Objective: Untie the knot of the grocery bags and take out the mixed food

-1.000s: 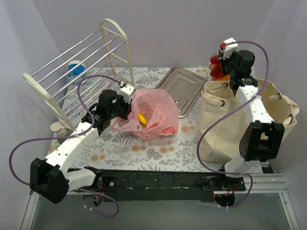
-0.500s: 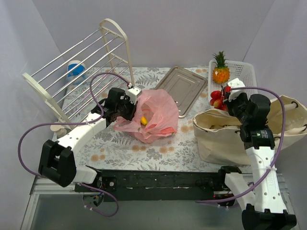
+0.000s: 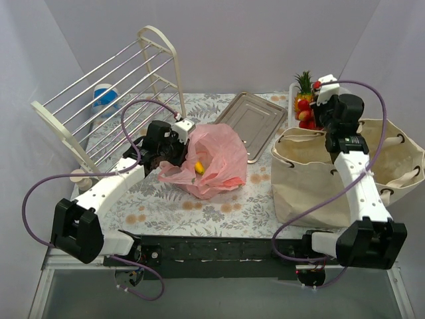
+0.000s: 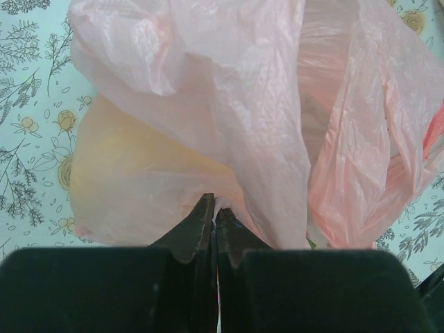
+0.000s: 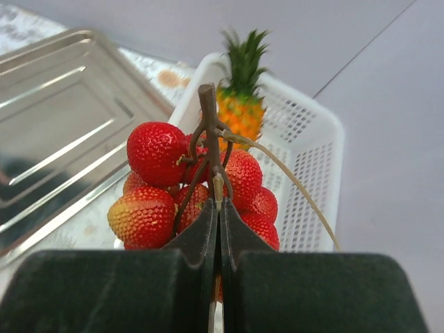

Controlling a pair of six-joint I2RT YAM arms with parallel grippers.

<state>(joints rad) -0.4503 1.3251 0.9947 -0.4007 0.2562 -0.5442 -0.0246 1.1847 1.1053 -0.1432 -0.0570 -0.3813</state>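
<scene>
The pink plastic bag [image 3: 212, 159] lies mid-table with its mouth gaping, and a yellow banana [image 3: 198, 166] shows inside. My left gripper [image 3: 175, 143] is shut on the bag's left edge, a fold of pink film [image 4: 229, 125] pinched at the fingertips [image 4: 205, 211]. The beige canvas tote [image 3: 312, 183] stands open at the right. My right gripper [image 3: 319, 106] is behind the tote, shut on the brown stem of a bunch of red fruits [image 5: 173, 180], which is held up in front of the white basket [image 5: 305, 139]. A small pineapple [image 5: 241, 104] stands in that basket.
A metal tray [image 3: 251, 119] lies at the back centre, just left of the basket. A white wire rack [image 3: 113, 93] leans at the back left with a blue-and-white tub [image 3: 104, 98] behind it. The walls close in on both sides.
The right gripper with the red fruits moved towards the tote's rim half a second ago and has swung back towards the basket. The left gripper keeps its pinch on the pink bag.
</scene>
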